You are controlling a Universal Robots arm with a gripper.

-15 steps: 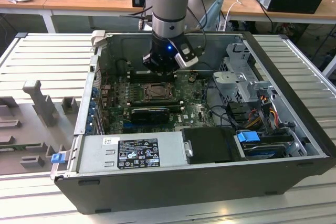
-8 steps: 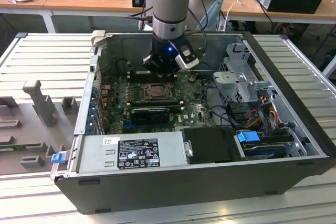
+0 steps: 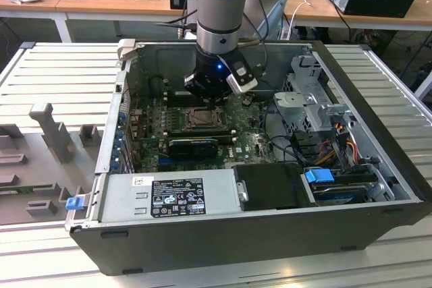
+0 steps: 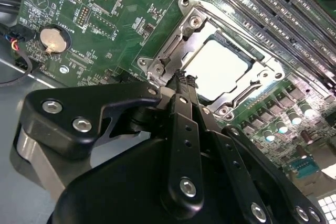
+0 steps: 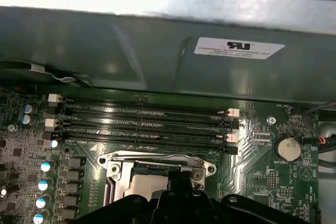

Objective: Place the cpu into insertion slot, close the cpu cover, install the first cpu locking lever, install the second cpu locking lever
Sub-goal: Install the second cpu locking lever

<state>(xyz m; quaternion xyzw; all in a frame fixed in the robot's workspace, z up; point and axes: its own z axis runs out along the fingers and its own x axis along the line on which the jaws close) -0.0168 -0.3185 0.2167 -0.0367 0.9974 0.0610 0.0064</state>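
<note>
The cpu [image 4: 218, 69], a pale square chip, lies in the insertion slot [image 3: 201, 118] on the green motherboard inside the open computer case. The silvery cpu cover [image 4: 210, 27] lies flat around it, so the chip shows through its window. In the first wrist view the cover [image 5: 152, 160] and the cpu [image 5: 144, 184] sit just beyond my black fingers. My gripper [image 4: 184, 77] is shut, its tips together at the socket's metal edge, by one corner. In the exterior view the gripper [image 3: 210, 99] hangs low over the socket. I cannot make out the locking levers' positions.
Long memory slots [image 5: 147, 124] run beside the socket, close to the case wall [image 5: 157, 51]. A coin battery [image 4: 54, 39] sits on the board. The power supply [image 3: 175, 195], a drive cage [image 3: 314, 99] and bundled cables [image 3: 337, 139] crowd the case.
</note>
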